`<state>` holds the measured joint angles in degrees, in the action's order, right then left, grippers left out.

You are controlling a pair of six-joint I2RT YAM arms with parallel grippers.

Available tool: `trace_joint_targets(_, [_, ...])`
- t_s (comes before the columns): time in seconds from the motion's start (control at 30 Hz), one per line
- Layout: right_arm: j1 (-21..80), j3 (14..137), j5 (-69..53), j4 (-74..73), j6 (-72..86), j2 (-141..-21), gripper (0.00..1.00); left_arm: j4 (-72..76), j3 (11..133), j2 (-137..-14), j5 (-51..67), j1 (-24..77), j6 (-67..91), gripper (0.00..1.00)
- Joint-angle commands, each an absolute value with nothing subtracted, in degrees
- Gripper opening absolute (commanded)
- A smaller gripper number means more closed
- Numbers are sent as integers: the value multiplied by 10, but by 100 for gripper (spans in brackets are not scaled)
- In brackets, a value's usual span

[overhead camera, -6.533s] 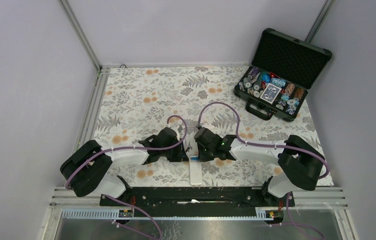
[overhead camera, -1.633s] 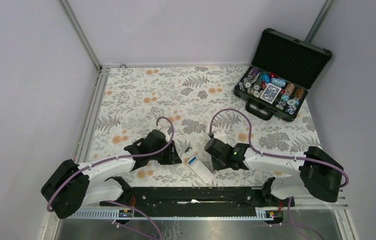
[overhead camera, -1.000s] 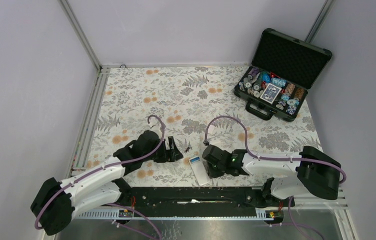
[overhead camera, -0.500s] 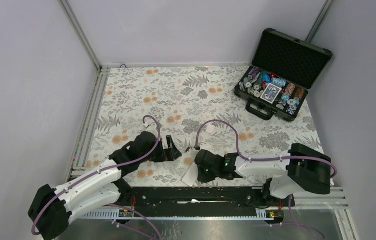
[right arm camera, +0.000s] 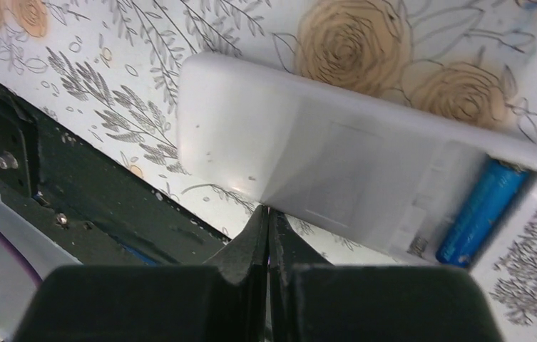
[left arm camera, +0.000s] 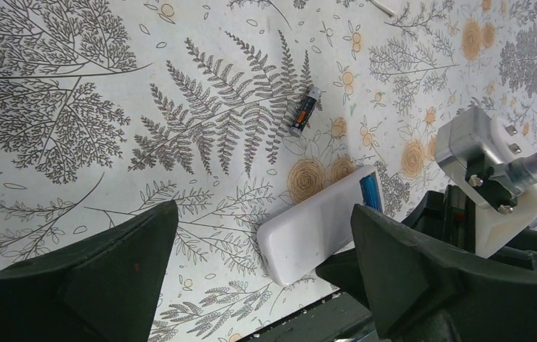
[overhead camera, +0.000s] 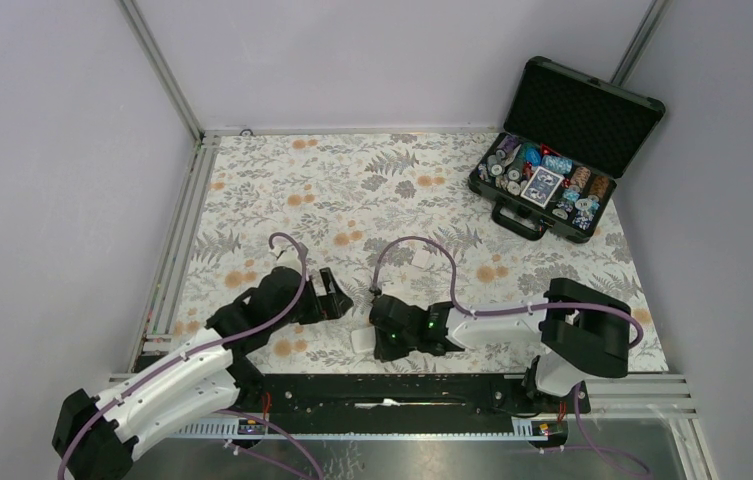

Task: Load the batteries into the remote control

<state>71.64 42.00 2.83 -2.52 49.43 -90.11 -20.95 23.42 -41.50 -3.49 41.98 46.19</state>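
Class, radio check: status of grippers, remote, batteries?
Left gripper open, empty. Right gripper shut, at remote. One blue battery seated in remote; second battery loose on cloth.

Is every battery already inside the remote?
No, one dark battery lies loose on the patterned cloth, apart from the remote control.

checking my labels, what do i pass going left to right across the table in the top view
left tool → remote → small white piece → black case
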Motion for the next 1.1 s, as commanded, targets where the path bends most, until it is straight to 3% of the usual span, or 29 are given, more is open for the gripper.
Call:
trace_joint_targets(0.0, [722,452,35,-6,505,-929,0,-210,229,-402,-58,416,474,99])
trace_joint_targets(0.47, [720,530,110,16,496,-1000,0,-227,227,-389,-61,416,472,99])
trace_joint_targets(1.07, [650,486,177,4,470,-933,0,-189,231,-443,-32,416,450,99])
